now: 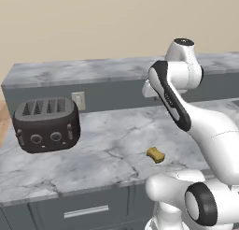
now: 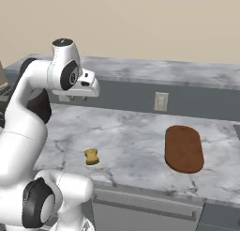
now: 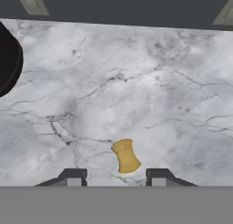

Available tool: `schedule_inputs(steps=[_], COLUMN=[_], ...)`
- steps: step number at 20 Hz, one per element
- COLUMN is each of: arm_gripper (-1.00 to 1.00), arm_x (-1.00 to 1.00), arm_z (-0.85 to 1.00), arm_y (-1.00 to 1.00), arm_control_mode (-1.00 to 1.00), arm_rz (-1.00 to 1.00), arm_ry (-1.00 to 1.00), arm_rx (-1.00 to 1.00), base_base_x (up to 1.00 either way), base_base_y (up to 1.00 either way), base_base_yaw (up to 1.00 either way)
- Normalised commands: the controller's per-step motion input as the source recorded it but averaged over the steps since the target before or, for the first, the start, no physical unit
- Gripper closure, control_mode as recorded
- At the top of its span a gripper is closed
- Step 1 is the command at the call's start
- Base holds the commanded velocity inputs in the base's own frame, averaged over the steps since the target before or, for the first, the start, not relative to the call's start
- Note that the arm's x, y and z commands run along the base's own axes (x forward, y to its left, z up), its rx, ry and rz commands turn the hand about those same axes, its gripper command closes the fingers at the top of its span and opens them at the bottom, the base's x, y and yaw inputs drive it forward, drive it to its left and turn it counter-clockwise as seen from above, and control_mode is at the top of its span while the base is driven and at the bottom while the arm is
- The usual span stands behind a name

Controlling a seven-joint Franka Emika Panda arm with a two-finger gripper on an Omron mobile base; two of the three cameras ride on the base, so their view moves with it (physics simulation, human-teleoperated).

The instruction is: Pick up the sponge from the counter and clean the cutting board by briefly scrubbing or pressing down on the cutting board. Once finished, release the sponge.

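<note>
The small mustard-yellow, wavy-edged sponge (image 3: 125,156) lies flat near the front edge of the grey-white marbled stone tabletop (image 1: 107,140), well apart from the flat reddish-brown oblong cutting board (image 2: 183,149) and the black four-slot toaster (image 1: 45,125). The tool (image 3: 113,177) hangs high above it, fingers spread wide and holding nothing. Best to descend straight, centre the sponge between the fingers, and close across its narrower waist.
</note>
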Motion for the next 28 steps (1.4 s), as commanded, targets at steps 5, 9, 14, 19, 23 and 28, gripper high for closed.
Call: schedule_inputs(steps=[5,9,14,19,23,28], arm_gripper=[-1.00,-1.00,-1.00,-1.00,-1.00,-1.00], arm_x=[0.00,0.00,0.00,0.00,0.00,0.00], arm_z=[0.00,0.00,0.00,0.00,0.00,0.00], arm_y=[-0.01,0.00,0.00,0.00,0.00,0.00], arm_control_mode=[1.00,1.00,1.00,1.00,1.00,1.00], arm_rz=[0.00,0.00,0.00,0.00,0.00,0.00], arm_ry=[-0.01,0.00,0.00,0.00,0.00,0.00], arm_rx=[0.00,0.00,0.00,0.00,0.00,0.00], base_base_x=[-0.30,-0.72,-0.47,-0.02,0.14,0.49], base_base_y=[-0.32,-0.38,-0.11,-0.89,-0.79,-0.04], base_base_yaw=[0.00,-0.01,-0.03,-0.02,-0.02,-0.07])
